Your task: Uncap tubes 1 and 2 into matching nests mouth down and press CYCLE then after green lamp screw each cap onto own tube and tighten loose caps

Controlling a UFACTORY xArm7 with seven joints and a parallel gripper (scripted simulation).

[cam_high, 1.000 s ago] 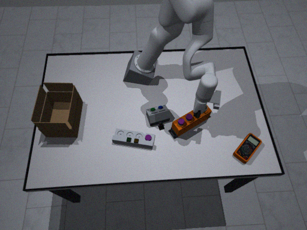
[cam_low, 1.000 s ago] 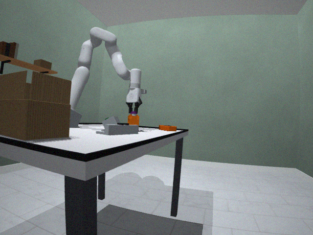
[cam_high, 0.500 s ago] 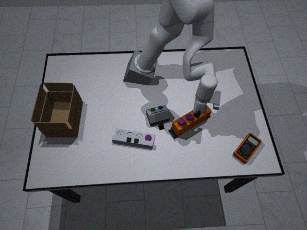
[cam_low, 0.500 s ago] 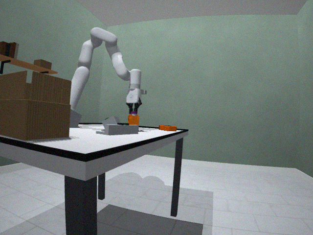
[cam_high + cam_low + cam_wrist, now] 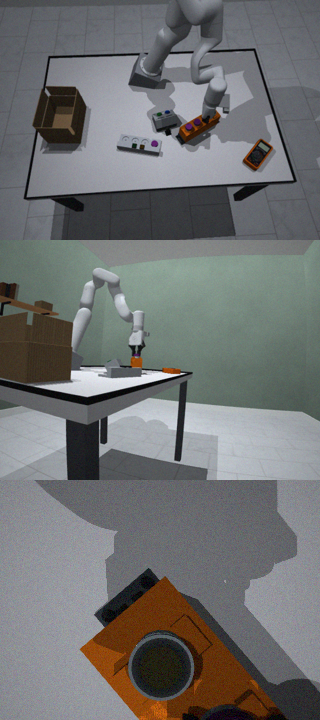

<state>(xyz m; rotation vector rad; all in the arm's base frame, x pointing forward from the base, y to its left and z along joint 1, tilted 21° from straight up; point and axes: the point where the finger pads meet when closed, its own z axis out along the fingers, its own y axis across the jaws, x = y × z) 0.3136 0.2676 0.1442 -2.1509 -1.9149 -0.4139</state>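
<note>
The orange decapping station (image 5: pixel 199 126) lies at an angle right of the table's middle. Purple caps sit on tube 3 (image 5: pixel 197 121) and tube 4 (image 5: pixel 188 126). Tube 1 is open; its dark mouth (image 5: pixel 161 666) shows in the wrist view. My gripper (image 5: pixel 206 119) points straight down over tube 2 and is shut on its purple cap (image 5: pixel 137 355), which sits right at the tube's top. The cap's edge also shows in the wrist view (image 5: pixel 227 713). The white cap tray (image 5: pixel 139 144) holds one purple cap (image 5: pixel 154 143) in nest 1; the other nests are empty. Both lamps (image 5: pixel 138 146) look dark.
The grey key housing (image 5: pixel 164 119) with the green key (image 5: pixel 159 113) and blue key (image 5: pixel 167 112) stands just left of the station. An open cardboard box (image 5: pixel 59 113) is at the left. An orange multimeter (image 5: pixel 257 154) lies at the right front.
</note>
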